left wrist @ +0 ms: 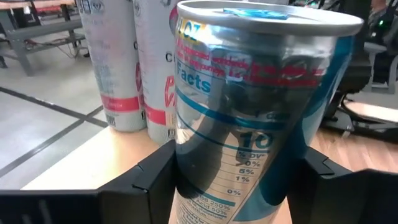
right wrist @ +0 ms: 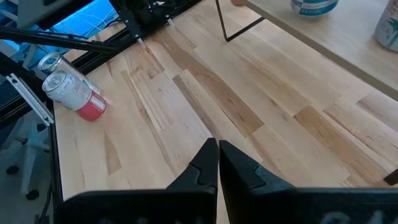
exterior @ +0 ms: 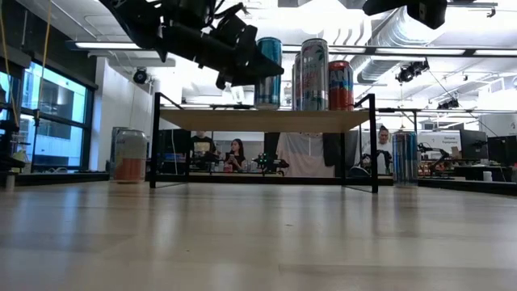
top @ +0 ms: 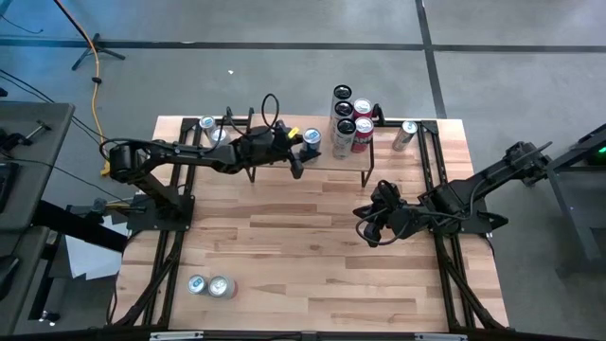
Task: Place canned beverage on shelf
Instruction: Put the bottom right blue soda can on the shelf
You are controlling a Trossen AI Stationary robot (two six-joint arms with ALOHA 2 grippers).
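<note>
Nearest the front edge of the surface (top: 312,246), two cans (top: 210,286) stand upright, side by side, well apart from everything else. Farther in, the right pincer (top: 371,227) hangs above the bare middle planks, its two dark fingers (right wrist: 214,163) clenched together on nothing.

Beyond that stands the shelf (top: 327,163), a light wood plank on thin black legs. The left pincer (top: 305,149) reaches over the shelf from the left, and its fingers (left wrist: 146,177) stand on either side of the teal can (top: 312,139), which is upright on the shelf top. In the left wrist view the can (left wrist: 249,118) fills the gap between the fingers; whether they press on it or have just let go cannot be told.

Just beside the teal can, toward the right end of the shelf, a cluster of five tall cans (top: 351,118) stands upright, white and red ones among them. One more can (top: 408,133) stands on the surface right of the shelf, and two cans (top: 214,130) stand at its left end.

Past the surface, in the low view, a seated person (exterior: 237,153) shows in the room behind.
</note>
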